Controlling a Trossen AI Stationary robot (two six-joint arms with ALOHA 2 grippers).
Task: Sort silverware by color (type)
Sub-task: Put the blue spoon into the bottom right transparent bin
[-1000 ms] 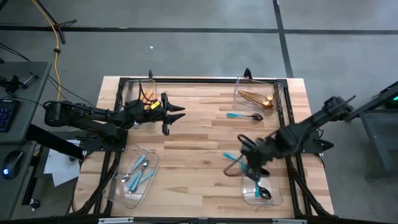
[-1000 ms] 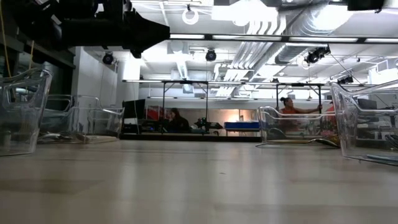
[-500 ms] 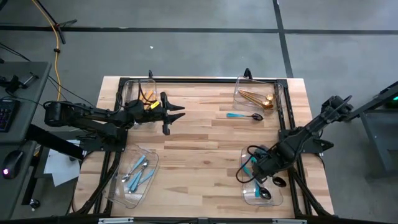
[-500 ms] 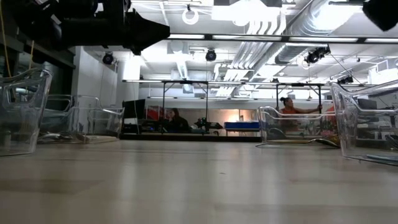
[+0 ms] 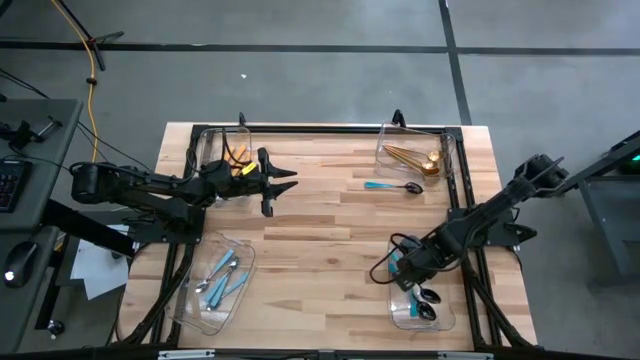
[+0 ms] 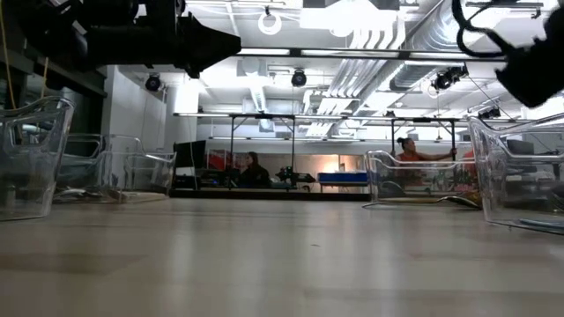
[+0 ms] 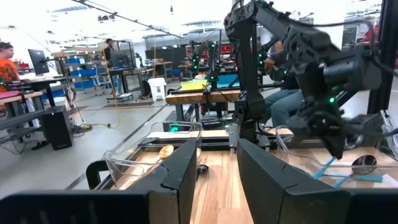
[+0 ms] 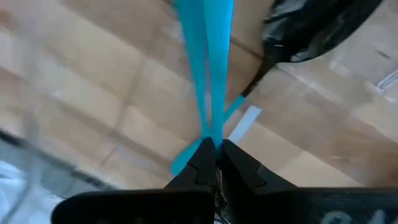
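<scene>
1. The right claw (image 5: pixel 393 268) hangs above the near-right bin (image 5: pixel 446 318), pinched tight on the teal handle of a black utensil (image 8: pixel 208 74); the right wrist view shows the handle running out from between the closed fingers toward a dark head. Whether it is a spoon or a fork cannot be told.
2. That bin already holds black, teal-handled pieces (image 5: pixel 424 303), so this looks like the delivery stage for 1 more of that kind.
3. The far-right bin (image 5: pixel 384 155) holds the gold pieces (image 5: pixel 412 158).
4. The near-left bin (image 5: pixel 243 256) holds the light-blue-handled silver pieces (image 5: pixel 222 275).
5. The far-left bin (image 5: pixel 205 140) shows orange handles (image 5: pixel 238 160), partly hidden by the left arm.
6. Only 1 loose piece remains on the tabletop (image 5: pixel 320 240): a teal-handled black spoon (image 5: pixel 393 186) lying just beside the gold bin, well apart from the black pieces' bin.
7. The left claw (image 5: pixel 277 181) waits over the far-left part of the tabletop, its fingers (image 7: pixel 186 168) parted with nothing between them.
8. Judged from this, the sort is nearly complete: the held piece is not yet released, and the stray spoon must then be fetched.
</scene>
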